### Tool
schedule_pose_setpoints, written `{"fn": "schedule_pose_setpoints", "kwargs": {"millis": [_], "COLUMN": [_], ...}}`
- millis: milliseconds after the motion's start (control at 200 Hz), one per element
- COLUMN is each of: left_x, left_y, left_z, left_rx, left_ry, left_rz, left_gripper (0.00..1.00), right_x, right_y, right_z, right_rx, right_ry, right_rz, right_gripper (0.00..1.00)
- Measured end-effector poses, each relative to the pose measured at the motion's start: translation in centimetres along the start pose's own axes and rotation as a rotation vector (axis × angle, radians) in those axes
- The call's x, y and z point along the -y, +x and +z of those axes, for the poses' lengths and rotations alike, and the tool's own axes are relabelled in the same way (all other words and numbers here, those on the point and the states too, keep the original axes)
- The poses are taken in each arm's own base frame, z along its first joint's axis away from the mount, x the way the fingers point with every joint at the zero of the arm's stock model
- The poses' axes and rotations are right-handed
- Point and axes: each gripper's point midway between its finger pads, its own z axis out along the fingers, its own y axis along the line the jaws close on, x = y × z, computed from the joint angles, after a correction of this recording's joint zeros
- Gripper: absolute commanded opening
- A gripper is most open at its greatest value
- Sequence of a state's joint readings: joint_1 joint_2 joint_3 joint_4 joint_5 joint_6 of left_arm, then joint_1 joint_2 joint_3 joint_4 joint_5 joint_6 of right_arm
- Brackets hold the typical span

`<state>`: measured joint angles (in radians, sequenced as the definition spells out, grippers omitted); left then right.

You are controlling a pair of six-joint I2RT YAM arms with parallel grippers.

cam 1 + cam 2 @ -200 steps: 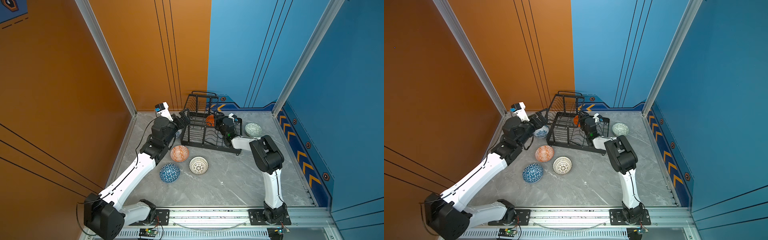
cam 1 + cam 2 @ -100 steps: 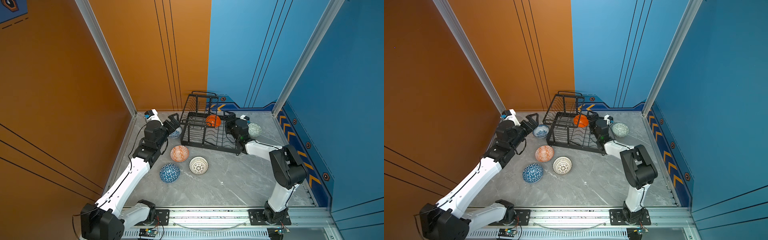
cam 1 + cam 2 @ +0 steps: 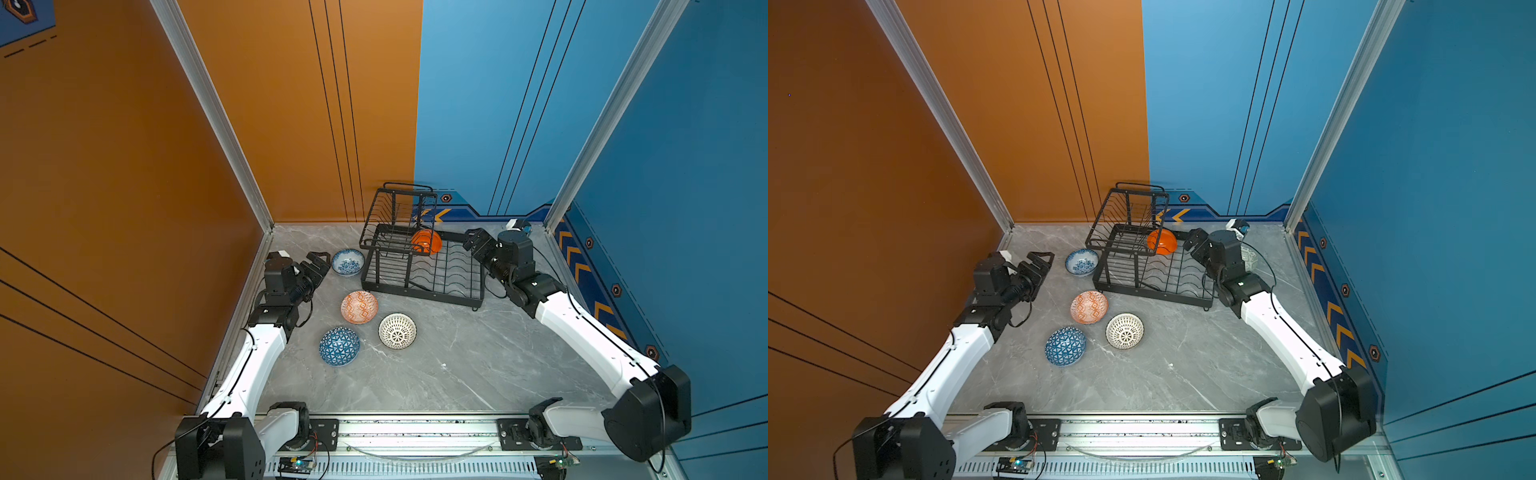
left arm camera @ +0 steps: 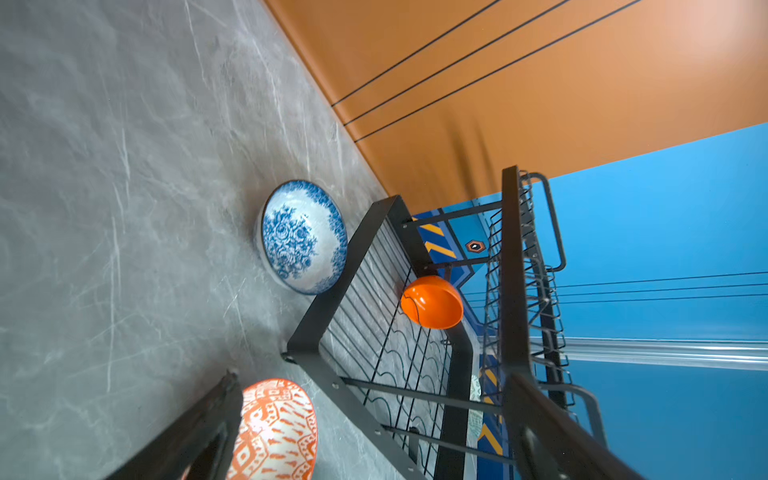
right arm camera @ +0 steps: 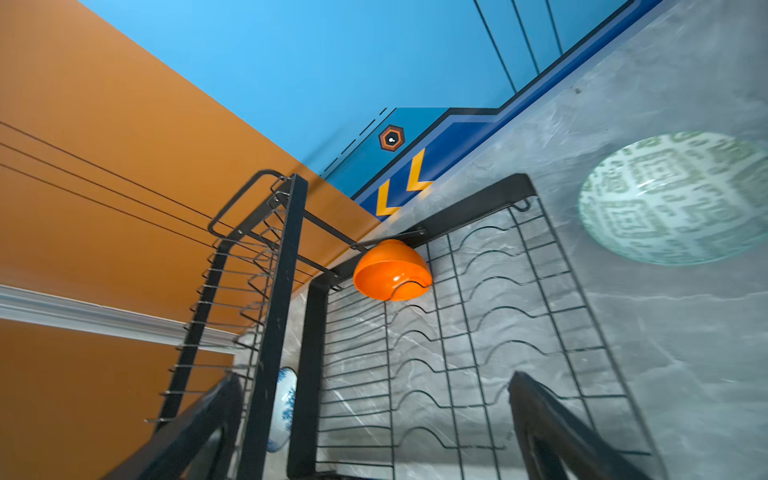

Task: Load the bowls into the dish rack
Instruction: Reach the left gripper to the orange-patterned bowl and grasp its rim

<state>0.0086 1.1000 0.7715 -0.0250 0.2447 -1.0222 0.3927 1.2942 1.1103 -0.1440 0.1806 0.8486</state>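
Note:
The black wire dish rack (image 3: 419,293) stands at the back of the table. A plain orange bowl (image 3: 426,241) leans tilted in its far slots, also seen from the right wrist (image 5: 390,270). On the table left and in front of the rack lie the blue-white floral bowl (image 3: 348,262), the orange-white bowl (image 3: 359,306), the white dotted bowl (image 3: 397,331) and the blue triangle bowl (image 3: 339,346). The pale green bowl (image 5: 669,199) sits right of the rack. My left gripper (image 3: 321,262) is open beside the floral bowl. My right gripper (image 3: 471,241) is open and empty by the rack's right end.
Orange wall (image 3: 166,208) on the left and blue wall (image 3: 665,208) on the right close the table in. The rack's raised basket (image 3: 399,216) stands at its left end. Bare grey table (image 3: 457,365) lies in front of the rack's right end.
The right gripper opened, left the orange bowl in the rack and drew back to the right. The left arm pulled back leftward, away from the rack.

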Motion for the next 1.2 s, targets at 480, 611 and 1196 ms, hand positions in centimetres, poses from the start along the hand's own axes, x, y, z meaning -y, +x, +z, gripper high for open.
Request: {"fn": "schedule_pose_setpoints", "kwargs": {"millis": [480,611,1196], "left_x": [-5.7,-7.4,-11.2], "left_y": [7.9,9.1,11.5], "left_z": [-0.3,-0.1,1.0], "left_rx": [-0.305,-0.384,-0.514], "left_ry": [-0.182,-0.268,-0.485], "left_rz": [0.113,0.183,0.430], "left_gripper": [0.99,1.00,0.98], "right_x": [0.6,1.1,1.9], "right_y": [4.9,5.9,8.1], "right_z": [-7.3,-7.9,-6.6], "right_rx": [-0.127,-0.152,-0.217], "right_ry": [0.069,0.061,0.067], "right_rz": [-0.501,-0.544,-0.597], "right_gripper": [1.00,1.00,1.00]}}
